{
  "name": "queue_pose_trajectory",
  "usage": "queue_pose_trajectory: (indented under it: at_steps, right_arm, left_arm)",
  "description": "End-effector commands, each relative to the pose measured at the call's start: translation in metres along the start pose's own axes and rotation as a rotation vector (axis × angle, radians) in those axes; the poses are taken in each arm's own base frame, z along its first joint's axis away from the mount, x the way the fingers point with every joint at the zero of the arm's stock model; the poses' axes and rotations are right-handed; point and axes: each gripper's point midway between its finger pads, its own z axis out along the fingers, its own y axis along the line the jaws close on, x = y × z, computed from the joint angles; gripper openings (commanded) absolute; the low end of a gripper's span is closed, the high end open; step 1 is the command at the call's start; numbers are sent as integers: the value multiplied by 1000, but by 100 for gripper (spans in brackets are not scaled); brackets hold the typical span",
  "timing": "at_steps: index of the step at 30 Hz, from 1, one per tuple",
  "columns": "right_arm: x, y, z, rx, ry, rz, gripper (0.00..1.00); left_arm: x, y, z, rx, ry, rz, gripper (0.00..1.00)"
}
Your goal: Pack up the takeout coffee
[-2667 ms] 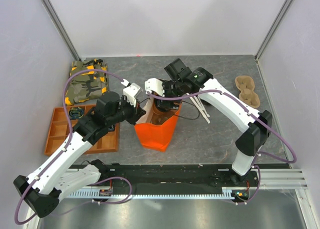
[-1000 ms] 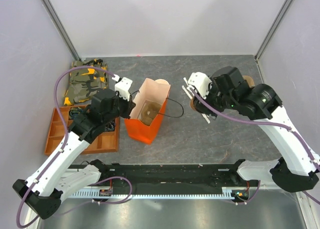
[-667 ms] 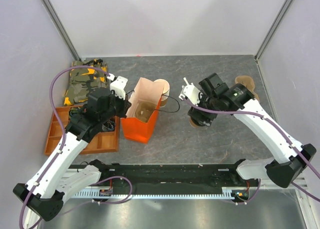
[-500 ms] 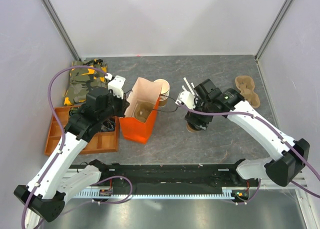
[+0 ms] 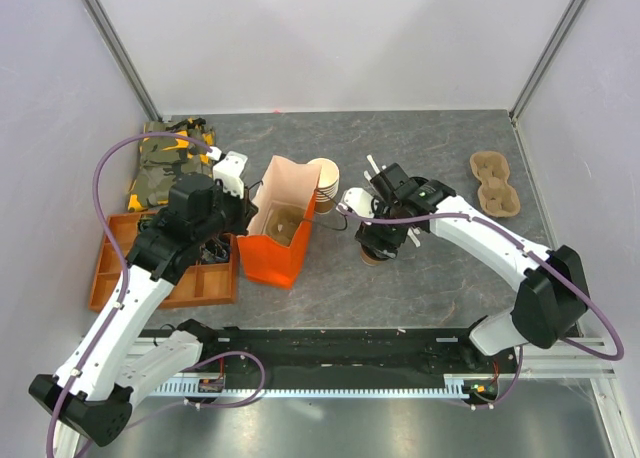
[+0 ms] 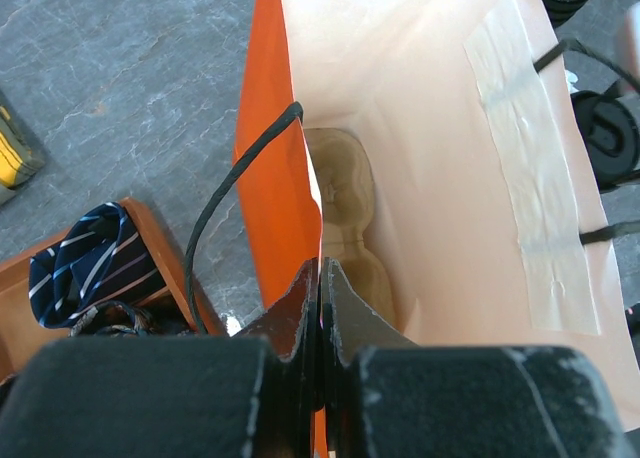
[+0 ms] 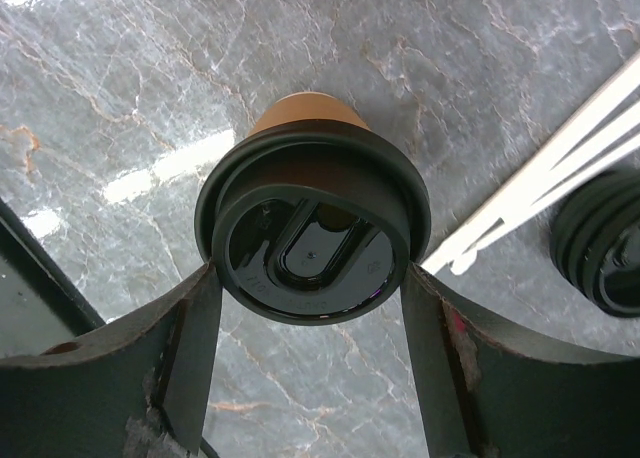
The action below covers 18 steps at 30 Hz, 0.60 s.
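Note:
The takeout coffee (image 7: 305,228), a tan cup with a black lid, sits between my right gripper's (image 7: 308,273) fingers, which touch the lid on both sides. In the top view the cup (image 5: 372,257) shows under my right gripper (image 5: 374,244), right of the orange bag (image 5: 268,266). I cannot tell whether it rests on the table. My left gripper (image 6: 322,278) is shut on the near rim of the bag (image 6: 270,178) and holds it open; it also shows in the top view (image 5: 243,210). A tan cup carrier (image 6: 345,193) lies inside the bag.
A stack of lidless tan cups (image 5: 323,178) stands behind the bag. White stirrers (image 5: 397,206) and a loose black lid (image 7: 600,240) lie by the coffee. A second tan carrier (image 5: 495,183) is far right. An orange tray (image 5: 118,268) and a camouflage pouch (image 5: 170,160) are at left.
My right gripper left the bag's mouth, swung right, then came down and left toward the bag with the lidded cup under it. The bag stands more upright, its mouth wider.

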Motion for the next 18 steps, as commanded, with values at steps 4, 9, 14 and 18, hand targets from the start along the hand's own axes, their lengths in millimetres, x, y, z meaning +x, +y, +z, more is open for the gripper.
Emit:
queue_pose_trajectory:
  at_steps: [4,9,14,18]
  right_arm:
    - [-18,-6,7,-10,-53,-30,48]
    - [-21,-6,9,-17,-57,-31,70]
    - [-28,-9,7,0,-85,-17,91]
    - [-29,-12,7,17,-110,2,98]
  left_arm:
    - [-9,-5,-5,27,-37,-31,2]
    - [-6,-5,-5,26,-30,-41,2]
    - [-7,-5,-4,35,-28,-56,2]
    - [-8,-6,-3,42,-24,-59,2]
